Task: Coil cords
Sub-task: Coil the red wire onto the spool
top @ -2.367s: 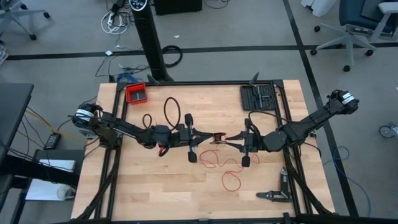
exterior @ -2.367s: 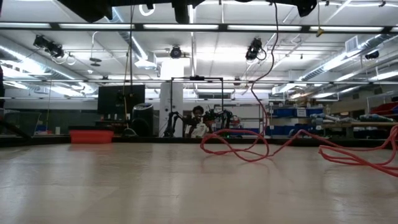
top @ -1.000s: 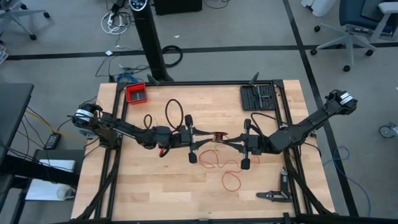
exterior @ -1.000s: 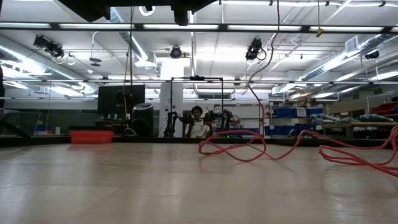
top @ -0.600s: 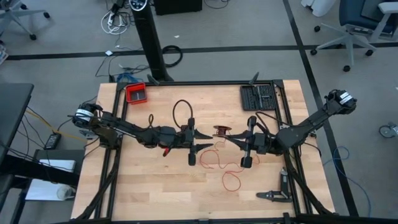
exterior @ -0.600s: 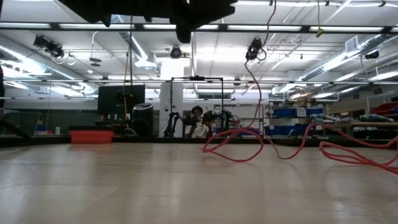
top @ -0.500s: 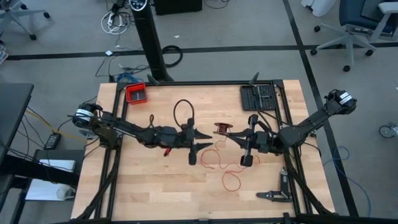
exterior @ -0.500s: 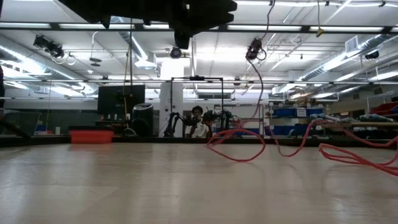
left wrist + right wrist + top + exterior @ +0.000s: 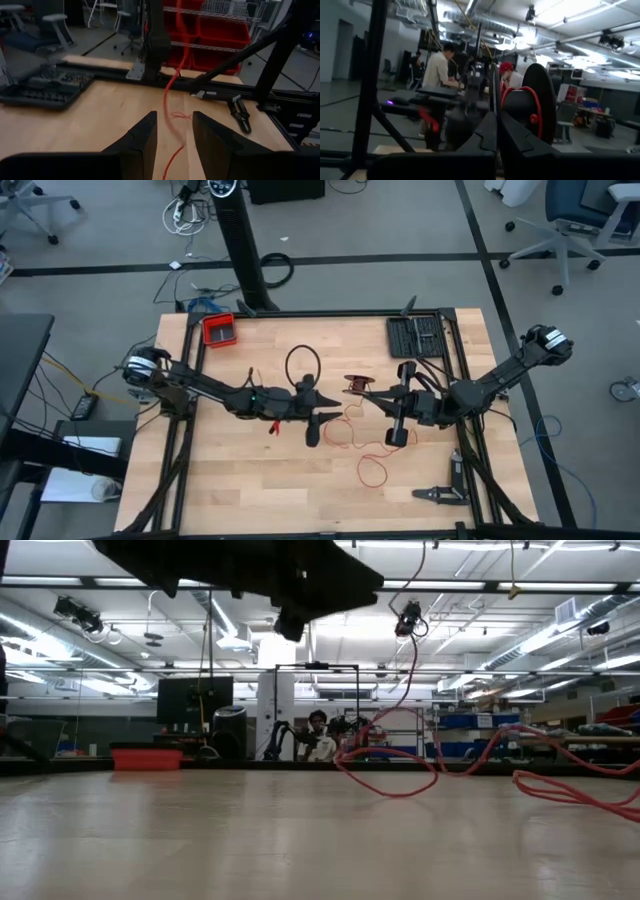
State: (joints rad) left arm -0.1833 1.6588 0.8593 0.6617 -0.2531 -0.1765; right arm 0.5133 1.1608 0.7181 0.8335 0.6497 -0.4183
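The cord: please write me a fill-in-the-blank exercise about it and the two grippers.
1. The right gripper is ___ on a black spool.
2. The left gripper is ___, and the red cord runs between its fingers.
3. The red tray stands on the ___ arm's side of the table.

Missing words: shut; open; left

The wooden table (image 9: 250, 480) carries a red tray (image 9: 219, 330), black tool case (image 9: 416, 336) and loose red cord (image 9: 372, 470).
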